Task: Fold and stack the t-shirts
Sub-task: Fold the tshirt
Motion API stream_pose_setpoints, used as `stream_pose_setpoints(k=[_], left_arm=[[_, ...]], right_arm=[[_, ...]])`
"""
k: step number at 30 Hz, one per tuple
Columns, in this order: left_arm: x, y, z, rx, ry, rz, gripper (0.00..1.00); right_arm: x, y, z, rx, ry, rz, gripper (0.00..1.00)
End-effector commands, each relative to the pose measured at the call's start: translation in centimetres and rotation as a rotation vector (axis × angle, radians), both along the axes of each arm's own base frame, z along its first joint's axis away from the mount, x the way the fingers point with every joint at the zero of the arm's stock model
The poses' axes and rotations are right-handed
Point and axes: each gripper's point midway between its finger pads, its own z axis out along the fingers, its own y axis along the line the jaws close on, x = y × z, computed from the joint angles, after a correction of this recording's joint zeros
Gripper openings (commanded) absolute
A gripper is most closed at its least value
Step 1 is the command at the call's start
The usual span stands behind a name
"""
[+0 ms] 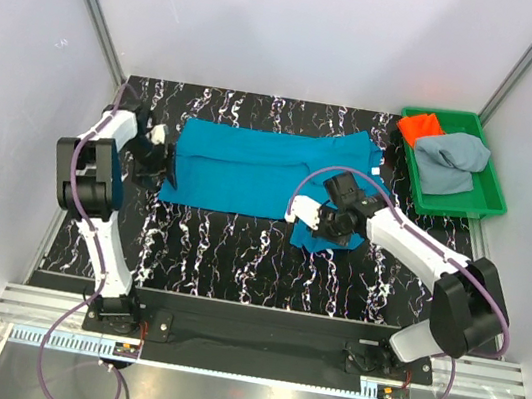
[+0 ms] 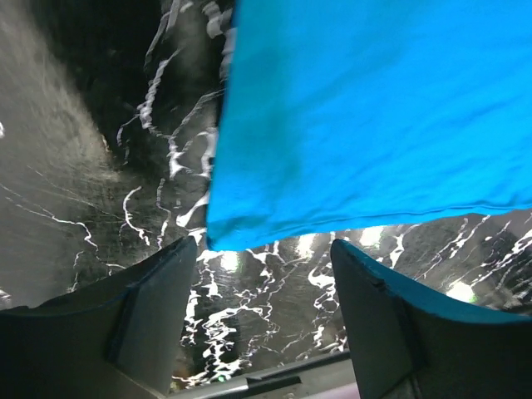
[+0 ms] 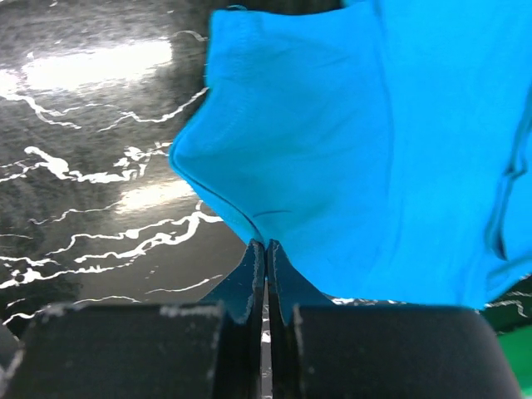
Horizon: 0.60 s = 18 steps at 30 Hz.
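Teal-blue t-shirt [image 1: 261,168] lies stretched sideways, left of the green tray [image 1: 462,207]; right gripper [image 3: 266,249] pinches its tray-side sleeve while left gripper [image 2: 264,249], fingers spread and empty, faces the hem end farthest from the tray.

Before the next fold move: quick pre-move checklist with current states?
1. Right claw shut on the teal shirt: ok, it pinches a sleeve fold.
2. Left claw gripping the shirt's left edge: not ok, it is open and the hem lies just ahead of its fingers.
3. Number of cloth layers in the right claw: cannot tell.
4. Orange shirt and grey shirt out of the way: ok, both lie in the green tray.
5. Arms apart: ok, they are at opposite ends of the shirt.
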Motion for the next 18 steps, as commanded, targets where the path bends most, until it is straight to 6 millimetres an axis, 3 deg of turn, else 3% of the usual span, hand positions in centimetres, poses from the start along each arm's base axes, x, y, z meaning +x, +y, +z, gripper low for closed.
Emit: stream_pose_setpoints(k=[1,15,18], left_arm=[[-0.2,0.4,0.0,-0.057,0.016,0.062,0.70],[-1.6,-0.4,-3.0,-0.128,0.121,0.090,0.55],[-1.8,-0.6,-3.0,-0.137,0.131,0.092,0.44]], right_arm=[[2.3,0.6,2.0,0.023,-0.079,-0.032,0.00],[3.7,-0.1,2.4,0.023,-0.100,-0.072,0.00],[4.5,-0.4,2.7,0.032,-0.112,-0.106,0.00]])
